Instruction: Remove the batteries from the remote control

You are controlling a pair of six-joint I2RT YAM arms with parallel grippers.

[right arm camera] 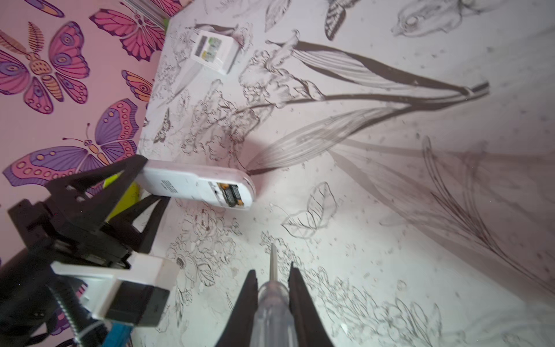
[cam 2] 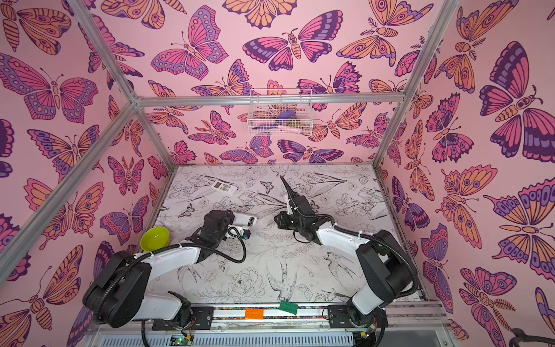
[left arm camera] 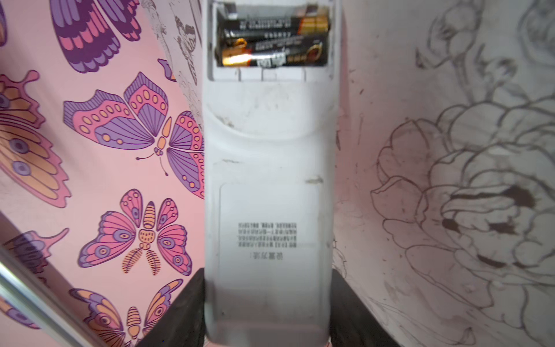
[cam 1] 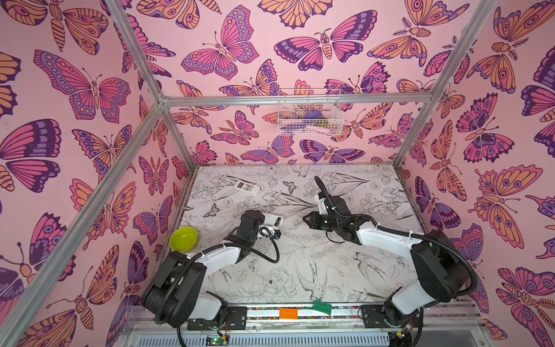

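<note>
Left gripper [right arm camera: 151,180] pinches the white remote [left arm camera: 267,150], right gripper [right arm camera: 272,270] a clear screwdriver [right arm camera: 271,306]. At upper centre of the left wrist view, 2 black batteries [left arm camera: 271,39] with gold ends lie in the open compartment [left arm camera: 271,70].

Bright, diffuse light is filling both top views. In the left wrist view, glare is striking the batteries [left arm camera: 271,39] in the remote control [left arm camera: 267,150], whose printed label is blurring. In the right wrist view, a soft shadow is lying beside the remote control, and the clear-handled tool [right arm camera: 271,303] is defocusing.
</note>
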